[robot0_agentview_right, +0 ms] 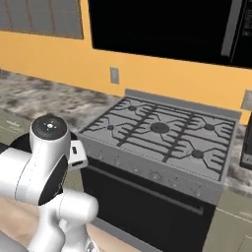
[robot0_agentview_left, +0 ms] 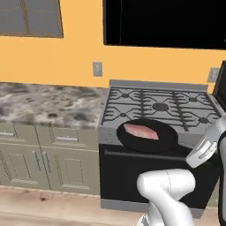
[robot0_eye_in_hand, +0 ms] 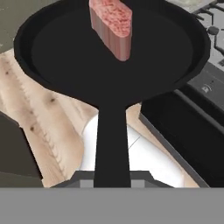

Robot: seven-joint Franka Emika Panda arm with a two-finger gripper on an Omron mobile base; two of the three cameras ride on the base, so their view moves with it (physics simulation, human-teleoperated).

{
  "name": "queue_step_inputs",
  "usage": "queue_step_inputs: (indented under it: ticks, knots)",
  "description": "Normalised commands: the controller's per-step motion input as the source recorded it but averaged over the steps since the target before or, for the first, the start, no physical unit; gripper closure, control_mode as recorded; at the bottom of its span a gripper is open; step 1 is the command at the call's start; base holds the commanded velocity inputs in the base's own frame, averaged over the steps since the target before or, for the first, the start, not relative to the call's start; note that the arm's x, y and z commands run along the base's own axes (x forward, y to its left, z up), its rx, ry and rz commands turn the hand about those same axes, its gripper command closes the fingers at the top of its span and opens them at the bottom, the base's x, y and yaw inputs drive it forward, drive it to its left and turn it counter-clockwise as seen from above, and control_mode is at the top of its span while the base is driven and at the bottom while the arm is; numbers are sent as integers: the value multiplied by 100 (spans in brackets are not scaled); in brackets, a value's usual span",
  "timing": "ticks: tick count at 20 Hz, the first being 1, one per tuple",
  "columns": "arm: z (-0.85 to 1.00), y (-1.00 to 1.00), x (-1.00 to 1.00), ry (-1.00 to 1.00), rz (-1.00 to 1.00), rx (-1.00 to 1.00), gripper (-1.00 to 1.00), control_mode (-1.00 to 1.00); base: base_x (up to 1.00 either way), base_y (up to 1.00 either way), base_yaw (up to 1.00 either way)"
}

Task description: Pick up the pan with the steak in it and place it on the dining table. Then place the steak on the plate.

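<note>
Keep the pan (robot0_eye_in_hand: 111,52) level as you carry it off the stove (robot0_agentview_left: 159,108) toward the dining table; the steak (robot0_eye_in_hand: 111,26) sits loose near the pan's far side and could slide. The pan hangs past the stove's front edge, over the wooden floor (robot0_eye_in_hand: 52,118). Your gripper (robot0_eye_in_hand: 112,181) is clamped tight on the end of the long handle.
</note>
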Motion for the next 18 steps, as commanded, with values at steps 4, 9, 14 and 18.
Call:
queue_step_inputs:
  ticks: [4, 9, 14, 18]
  knots:
    - [0, 0, 0, 0, 0, 0, 100, 100, -7, 0, 50]
    - [0, 0, 0, 0, 0, 0, 100, 100, -6, 0, 50]
    - [0, 0, 0, 0, 0, 0, 100, 100, -4, 0, 50]
    - [0, 0, 0, 0, 0, 0, 100, 100, -1, 0, 50]
